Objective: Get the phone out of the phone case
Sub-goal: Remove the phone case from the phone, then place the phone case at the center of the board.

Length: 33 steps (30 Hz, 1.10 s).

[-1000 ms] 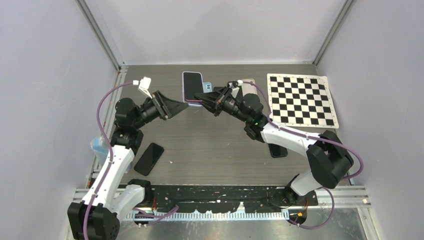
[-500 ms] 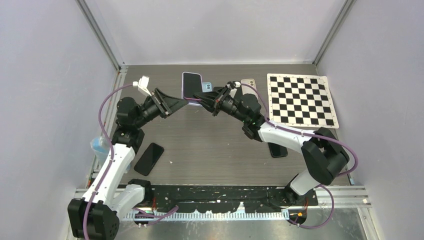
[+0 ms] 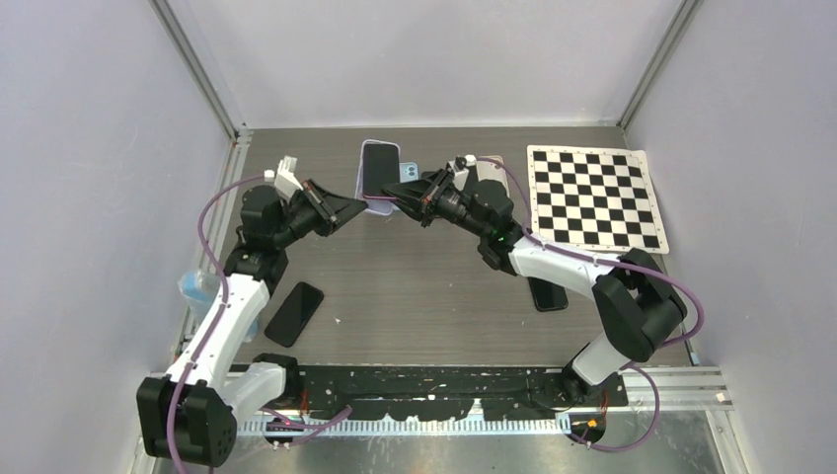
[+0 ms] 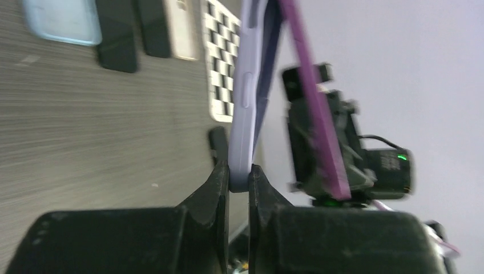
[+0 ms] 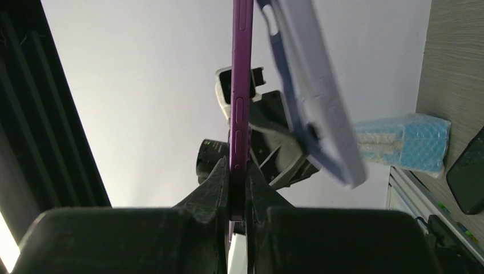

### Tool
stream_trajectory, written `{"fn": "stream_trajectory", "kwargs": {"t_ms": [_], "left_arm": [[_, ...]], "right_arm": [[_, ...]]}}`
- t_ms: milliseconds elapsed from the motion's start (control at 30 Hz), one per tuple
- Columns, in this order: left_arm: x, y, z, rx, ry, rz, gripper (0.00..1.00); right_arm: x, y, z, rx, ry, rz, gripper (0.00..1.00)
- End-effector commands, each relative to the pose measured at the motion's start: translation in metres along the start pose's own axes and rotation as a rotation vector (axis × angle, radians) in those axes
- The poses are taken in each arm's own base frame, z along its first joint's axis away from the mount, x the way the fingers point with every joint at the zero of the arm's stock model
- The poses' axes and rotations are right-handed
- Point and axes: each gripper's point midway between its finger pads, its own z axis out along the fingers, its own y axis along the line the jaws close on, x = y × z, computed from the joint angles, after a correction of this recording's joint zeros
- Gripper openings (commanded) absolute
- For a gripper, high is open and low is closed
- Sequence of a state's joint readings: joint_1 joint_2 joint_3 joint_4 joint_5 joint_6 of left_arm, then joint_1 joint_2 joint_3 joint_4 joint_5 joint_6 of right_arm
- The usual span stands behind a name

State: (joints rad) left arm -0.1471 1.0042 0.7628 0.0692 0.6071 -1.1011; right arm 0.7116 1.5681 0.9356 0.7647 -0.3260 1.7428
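A purple phone (image 3: 379, 168) and its lavender case (image 3: 371, 202) are held up edge-on above the back of the table, between both grippers. My left gripper (image 3: 361, 203) is shut on the case's lower edge; in the left wrist view the case (image 4: 246, 103) stands between my fingers (image 4: 240, 181), with the phone (image 4: 317, 114) tilted away from it. My right gripper (image 3: 399, 196) is shut on the phone; in the right wrist view the phone (image 5: 240, 85) is pinched at its edge (image 5: 238, 197), and the case (image 5: 311, 97) angles off to the right.
A light blue case (image 3: 408, 174) and a beige phone (image 3: 489, 166) lie behind the grippers. A checkerboard (image 3: 595, 196) lies at back right. Black phones lie at front left (image 3: 294, 313) and under the right arm (image 3: 548, 294). A blue bubble-wrapped item (image 3: 193, 289) sits at the left edge.
My left gripper has closed on the lower edge of the cased phone. The right gripper has shifted slightly left. The phone stays held up between them.
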Motion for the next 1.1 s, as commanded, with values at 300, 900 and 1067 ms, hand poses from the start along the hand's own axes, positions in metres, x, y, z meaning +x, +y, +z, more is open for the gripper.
{"fn": "stream_trajectory", "kwargs": {"t_ms": [300, 900, 1067], "left_arm": [[-0.075, 0.112, 0.007, -0.434, -0.243, 0.046, 0.00], [-0.113, 0.225, 0.087, -0.399, -0.027, 0.077, 0.03], [-0.107, 0.260, 0.095, -0.461, 0.010, 0.016, 0.24]], "right_arm": [[0.041, 0.071, -0.014, -0.197, 0.191, -0.235, 0.01], [-0.117, -0.104, 0.083, 0.436, -0.027, -0.613, 0.01], [-0.144, -0.150, 0.098, 0.534, -0.033, -0.595, 0.01]]}}
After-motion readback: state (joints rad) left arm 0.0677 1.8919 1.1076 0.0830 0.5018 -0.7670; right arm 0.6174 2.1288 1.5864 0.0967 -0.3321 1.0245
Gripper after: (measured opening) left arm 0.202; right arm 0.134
